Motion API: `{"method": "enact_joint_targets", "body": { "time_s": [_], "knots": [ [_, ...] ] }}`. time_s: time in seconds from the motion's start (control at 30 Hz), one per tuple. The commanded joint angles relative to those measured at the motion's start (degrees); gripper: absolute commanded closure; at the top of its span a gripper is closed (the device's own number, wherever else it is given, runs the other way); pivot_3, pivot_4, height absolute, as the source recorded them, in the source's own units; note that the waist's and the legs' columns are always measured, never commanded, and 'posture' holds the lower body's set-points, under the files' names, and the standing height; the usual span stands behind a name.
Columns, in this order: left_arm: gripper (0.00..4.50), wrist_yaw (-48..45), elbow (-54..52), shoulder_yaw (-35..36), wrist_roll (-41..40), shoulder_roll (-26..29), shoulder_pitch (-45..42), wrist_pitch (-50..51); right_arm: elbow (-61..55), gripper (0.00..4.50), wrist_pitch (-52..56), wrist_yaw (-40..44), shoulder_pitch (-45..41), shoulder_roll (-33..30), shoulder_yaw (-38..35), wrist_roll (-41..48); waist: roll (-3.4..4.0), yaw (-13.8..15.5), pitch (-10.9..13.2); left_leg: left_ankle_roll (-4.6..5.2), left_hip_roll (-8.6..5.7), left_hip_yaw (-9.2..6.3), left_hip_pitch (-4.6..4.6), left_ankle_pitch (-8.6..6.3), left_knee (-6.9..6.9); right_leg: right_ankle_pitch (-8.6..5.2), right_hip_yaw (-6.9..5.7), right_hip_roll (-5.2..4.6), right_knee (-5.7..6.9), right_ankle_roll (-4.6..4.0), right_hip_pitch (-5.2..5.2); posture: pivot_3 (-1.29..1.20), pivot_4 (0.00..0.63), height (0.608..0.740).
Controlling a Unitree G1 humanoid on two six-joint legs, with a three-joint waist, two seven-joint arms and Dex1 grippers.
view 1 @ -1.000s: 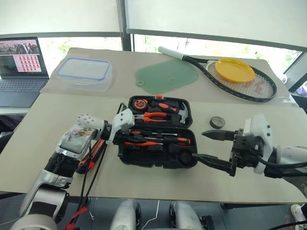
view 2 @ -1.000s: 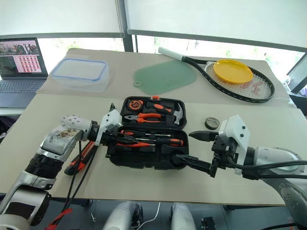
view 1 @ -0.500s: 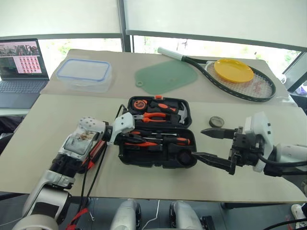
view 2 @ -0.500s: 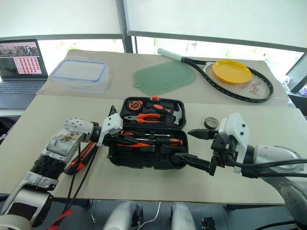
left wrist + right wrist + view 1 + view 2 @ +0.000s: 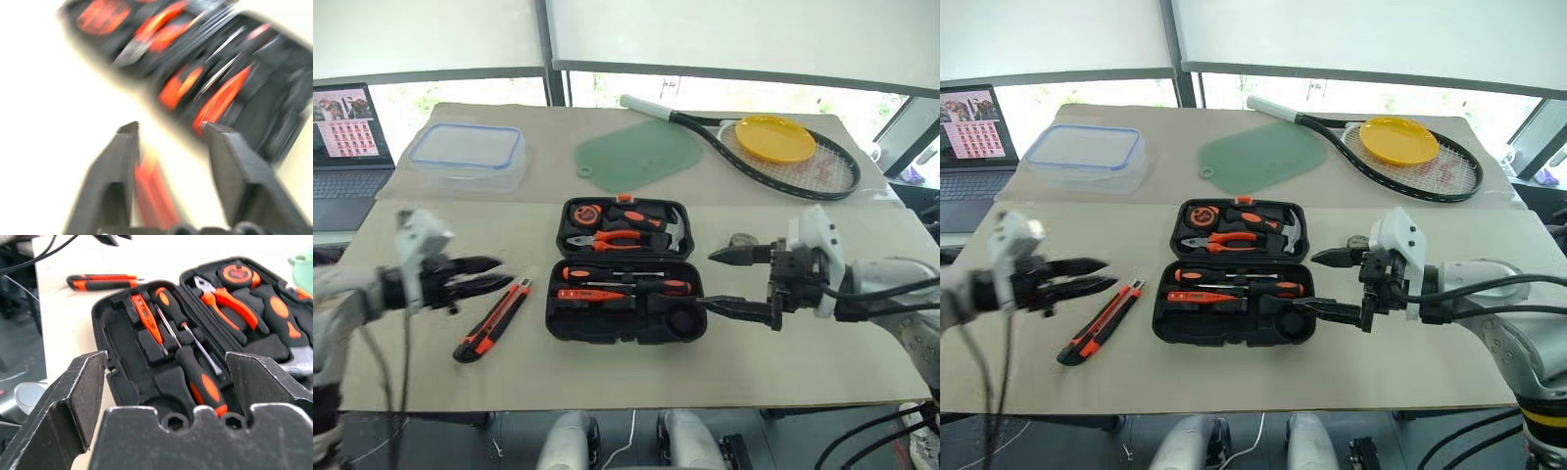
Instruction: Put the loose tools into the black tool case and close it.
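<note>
Utility knife lies loose on the table left of the open black tool case, left gripper parted and empty beside it, right gripper wide open at the case's right edge — an off-centre pinch could skid the knife away.

**Camera Positions and Coverage**

The two head cameras sit high and look forward and down over the table, side by side, with a slight sideways offset between them. Both cover the same wide scene: the open tool case at centre, the utility knife beside it, and both arms.

The left wrist camera looks along the left gripper, low and close to the tabletop, facing the case and the knife.

The right wrist camera looks along the right gripper, very near the case, facing across its open halves toward the knife.

All four views share the case and the knife.
</note>
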Motion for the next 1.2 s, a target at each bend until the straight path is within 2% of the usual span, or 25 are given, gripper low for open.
{"method": "enact_joint_targets", "body": {
  "time_s": [0.03, 0.1, 0.13, 0.23, 0.4, 0.43, 0.53, 0.77, 0.87, 0.9, 0.93, 1.1, 1.13, 1.2],
  "knots": [
    [0.79, 1.97, -3.63, 7.51, 1.68, 0.65, 6.87, 0.05, 1.51, 0.00, -2.25, 3.71, -2.51, 0.42, 1.34, -1.55, 0.01, 0.77, 0.04, -0.01, 0.00, 0.00, 0.01, -0.01, -0.01, -0.02, -0.03, -0.01, 0.02, -0.01, 0.01, 0.00, 0.150, 0.738],
    [0.09, 2.73, -6.67, 8.45, 0.26, 0.35, 8.91, 1.51, 2.22, 0.00, -2.35, 4.89, -3.33, 0.69, 1.89, -1.97, 0.04, 2.03, 0.08, -0.05, -0.02, -0.10, -0.01, 0.00, 0.00, -0.01, -0.24, -0.07, -0.02, -0.05, -0.11, 0.00, 0.150, 0.738],
    [0.02, 3.56, -8.33, 8.03, -0.64, 0.47, 8.83, 3.06, 2.37, 0.00, -2.34, 5.39, -3.63, 0.72, 2.12, -2.17, 0.05, 2.60, 0.08, -0.08, -0.04, -0.14, 0.01, 0.00, 0.00, -0.04, -0.32, -0.16, -0.02, -0.09, -0.14, 0.00, 0.150, 0.738],
    [0.02, 6.82, -12.25, 4.91, -2.68, 1.24, 6.47, 7.38, 1.64, 0.00, -2.27, 6.45, -3.43, 0.46, 2.06, -2.47, 0.05, 3.30, 0.08, -0.51, -0.12, -0.17, 0.01, -0.25, 0.01, -0.18, -0.50, -0.44, -0.11, -0.51, -0.09, 0.00, 0.150, 0.738],
    [0.02, 13.77, -16.17, -4.92, -5.16, 2.99, -2.12, 17.66, -1.86, 0.00, -1.36, 6.88, -1.09, -0.50, -0.42, -0.86, 0.06, 3.06, 0.08, -0.50, -0.11, -0.16, -0.01, -0.15, 0.00, 0.09, -0.45, -0.33, 0.03, -0.14, 0.07, 0.00, 0.150, 0.738],
    [0.02, 15.44, -16.02, -8.22, -3.69, 3.60, -3.18, 18.08, -2.71, 0.00, -1.13, 6.61, -0.68, -0.59, -0.94, -0.42, 0.06, 2.89, 0.08, -0.18, -0.10, -0.16, 0.00, 0.06, -0.01, 0.08, -0.42, -0.30, 0.06, -0.16, 0.07, 0.00, 0.150, 0.738],
    [0.02, 19.15, -13.49, -16.73, 0.21, 4.64, -5.54, 17.14, -4.96, 0.00, -0.08, 4.88, 0.29, -0.45, -2.31, 0.95, 0.07, 2.17, 0.08, -0.20, -0.10, -0.11, 0.06, 0.09, -0.22, 0.07, -0.33, -0.23, 0.04, -0.17, 0.04, 0.00, 0.150, 0.738],
    [0.02, 21.39, -7.65, -29.65, 4.59, 4.86, -11.58, 14.61, -9.08, 0.00, 1.54, 2.11, 3.09, -0.78, -4.42, 2.64, 0.08, 2.08, 0.07, -0.29, -0.10, -0.01, 0.32, 0.16, -0.60, 0.00, -0.11, -0.11, 0.01, -0.28, 0.07, 0.00, 0.150, 0.738],
    [0.02, 21.63, -5.45, -32.69, 6.50, 4.53, -12.49, 12.80, -10.05, 0.00, 1.60, 1.35, 3.80, -0.99, -4.71, 2.73, 0.22, 2.33, -0.01, -0.31, -0.11, 0.00, 0.44, 0.18, -0.64, 0.00, -0.09, -0.11, 0.00, -0.29, 0.16, 0.00, 0.150, 0.738],
    [0.55, 21.74, -4.93, -32.88, 6.70, 4.23, -12.87, 12.54, -10.21, 0.00, 1.70, 1.05, 3.92, -1.02, -4.83, 2.81, 0.30, 2.41, -0.06, -0.31, -0.12, 0.01, 0.50, 0.18, -0.65, 0.00, -0.08, -0.13, 0.00, -0.29, 0.20, 0.00, 0.150, 0.738],
    [0.72, 21.49, -4.69, -33.01, 6.62, 4.20, -13.06, 12.37, -10.41, 0.00, 1.68, 0.80, 4.06, -1.08, -4.91, 2.79, 0.34, 2.48, -0.08, -0.30, -0.11, 0.03, 0.53, 0.18, -0.67, -0.01, -0.06, -0.15, 0.00, -0.30, 0.19, 0.00, 0.150, 0.738],
    [2.51, 20.67, -3.08, -32.42, 6.05, 4.72, -13.65, 12.11, -11.01, 0.00, 1.55, -0.36, 5.15, -1.34, -5.70, 2.63, 0.38, 2.42, -0.11, -0.32, -0.10, 0.06, 0.61, 0.19, -0.73, -0.04, -0.02, -0.14, 0.01, -0.35, 0.19, 0.00, 0.150, 0.738],
    [2.78, 20.56, -1.85, -30.91, 5.66, 4.73, -14.70, 12.14, -11.26, 0.00, 1.56, -0.64, 5.56, -1.40, -6.00, 2.59, 0.39, 2.38, -0.11, -0.32, -0.10, 0.06, 0.61, 0.19, -0.74, -0.04, -0.02, -0.14, 0.02, -0.36, 0.19, 0.00, 0.150, 0.738],
    [2.96, 20.09, 0.56, -27.98, 4.51, 4.74, -18.04, 12.63, -11.65, 0.00, 1.78, -1.11, 6.32, -1.43, -6.71, 2.71, 0.39, 2.46, -0.11, -0.33, -0.10, 0.07, 0.63, 0.20, -0.77, -0.05, -0.02, -0.14, 0.03, -0.36, 0.18, 0.00, 0.150, 0.738]
  ]
}}
